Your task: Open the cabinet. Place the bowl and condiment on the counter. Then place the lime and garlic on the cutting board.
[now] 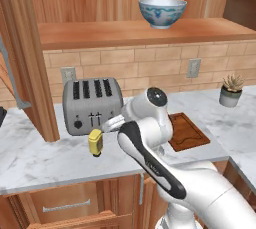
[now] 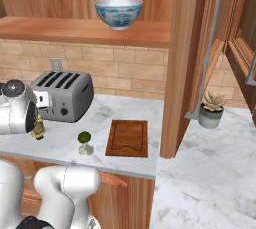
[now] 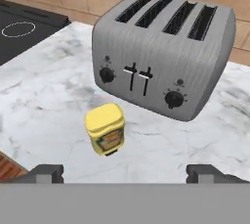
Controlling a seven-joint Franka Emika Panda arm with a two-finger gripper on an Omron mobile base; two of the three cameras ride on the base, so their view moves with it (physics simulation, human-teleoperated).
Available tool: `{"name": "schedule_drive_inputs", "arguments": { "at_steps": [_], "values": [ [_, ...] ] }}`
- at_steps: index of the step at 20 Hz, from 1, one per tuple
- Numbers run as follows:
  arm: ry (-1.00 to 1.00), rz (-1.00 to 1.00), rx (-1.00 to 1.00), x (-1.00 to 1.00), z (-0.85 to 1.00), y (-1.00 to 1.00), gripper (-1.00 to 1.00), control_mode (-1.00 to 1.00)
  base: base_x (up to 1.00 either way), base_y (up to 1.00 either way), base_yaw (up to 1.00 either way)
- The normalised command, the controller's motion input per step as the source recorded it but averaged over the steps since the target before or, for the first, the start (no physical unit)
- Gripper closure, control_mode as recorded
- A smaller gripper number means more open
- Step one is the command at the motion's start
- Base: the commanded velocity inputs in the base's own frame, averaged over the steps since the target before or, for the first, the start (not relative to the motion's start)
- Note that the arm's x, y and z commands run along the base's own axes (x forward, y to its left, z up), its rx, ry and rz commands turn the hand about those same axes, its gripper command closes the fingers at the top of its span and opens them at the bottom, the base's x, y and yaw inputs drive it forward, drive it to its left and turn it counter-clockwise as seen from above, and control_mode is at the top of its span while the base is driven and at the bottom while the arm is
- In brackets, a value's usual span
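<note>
Reddish-brown cabinet stands open, patterned bowl on its shelf.

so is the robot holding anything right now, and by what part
Nothing is held. The gripper is open, its fingers wide apart, and the condiment stands free on the counter in front of the toaster.

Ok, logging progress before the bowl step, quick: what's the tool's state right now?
Tool: open, holding nothing; the small yellow condiment bottle stands free on the white marble counter ahead of it.
</note>
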Motion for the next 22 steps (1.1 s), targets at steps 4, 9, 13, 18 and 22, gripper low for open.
{"name": "schedule_drive_inputs", "arguments": {
  "at_steps": [4, 9, 13, 18, 22],
  "values": [
    [0.02, -0.1, -0.21, 0.0, 0.53, -0.23, -1.0, -1.0, 0.0, 0.0, 0.0],
    [-0.03, -0.01, -0.25, 0.0, 0.51, -0.41, -1.0, -1.0, 0.0, 0.0, 0.0],
    [-0.02, 0.01, -0.26, 0.02, 0.63, -0.57, -1.0, -1.0, 0.0, 0.0, 0.0],
    [-0.13, 0.07, -0.19, 0.02, 0.76, -0.63, -1.0, -1.0, 0.0, 0.0, 0.0],
    [-0.24, 0.15, -0.09, 0.0, 0.98, -0.52, -1.0, -1.0, 0.0, 0.0, 0.0]
  ]
}}
